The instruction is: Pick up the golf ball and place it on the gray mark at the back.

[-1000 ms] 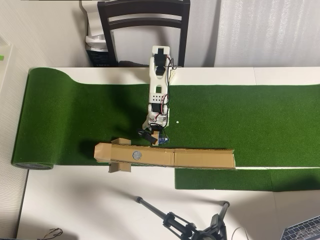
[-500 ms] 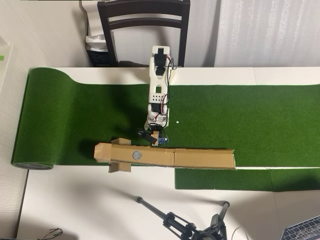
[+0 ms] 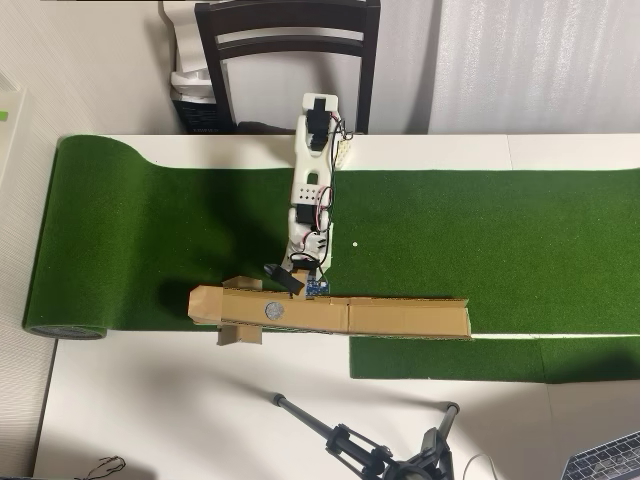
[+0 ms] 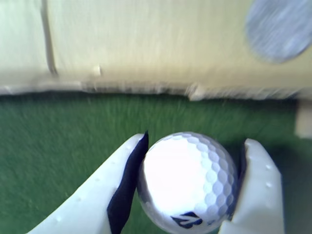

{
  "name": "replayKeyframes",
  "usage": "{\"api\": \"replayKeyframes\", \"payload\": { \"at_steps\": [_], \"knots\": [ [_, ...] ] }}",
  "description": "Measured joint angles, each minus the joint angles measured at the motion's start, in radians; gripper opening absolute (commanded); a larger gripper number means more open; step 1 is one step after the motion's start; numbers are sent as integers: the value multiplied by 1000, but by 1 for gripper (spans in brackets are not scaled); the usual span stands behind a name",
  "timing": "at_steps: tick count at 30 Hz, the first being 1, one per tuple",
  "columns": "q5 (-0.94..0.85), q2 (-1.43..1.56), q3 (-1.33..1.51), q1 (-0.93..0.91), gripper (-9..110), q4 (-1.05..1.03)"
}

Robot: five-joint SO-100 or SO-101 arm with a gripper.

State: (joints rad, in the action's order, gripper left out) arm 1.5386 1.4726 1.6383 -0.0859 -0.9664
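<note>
In the wrist view my gripper (image 4: 199,141) is shut on the white golf ball (image 4: 187,180), which sits between the two white fingers (image 4: 258,185) above the green turf. The round gray mark (image 4: 280,29) lies on the tan cardboard strip (image 4: 146,44) ahead, at the upper right. In the overhead view my gripper (image 3: 290,282) hangs at the far edge of the cardboard strip (image 3: 400,317), just above and right of the gray mark (image 3: 273,310). The ball is hidden under the arm there.
Green putting turf (image 3: 480,240) covers the table, rolled up at the left end (image 3: 65,325). A small white dot (image 3: 355,243) lies on the turf right of the arm. A dark chair (image 3: 290,40) stands behind the table and a tripod (image 3: 350,440) at the front.
</note>
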Motion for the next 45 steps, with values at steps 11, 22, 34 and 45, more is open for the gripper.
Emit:
{"api": "replayKeyframes", "payload": {
  "at_steps": [11,22,34,45],
  "knots": [
    [-49,138,-83,-57,20,-34],
    [-52,124,-83,-89,20,144],
    [-52,51,-83,-89,20,278],
    [-61,-71,-83,-89,20,295]
  ]
}}
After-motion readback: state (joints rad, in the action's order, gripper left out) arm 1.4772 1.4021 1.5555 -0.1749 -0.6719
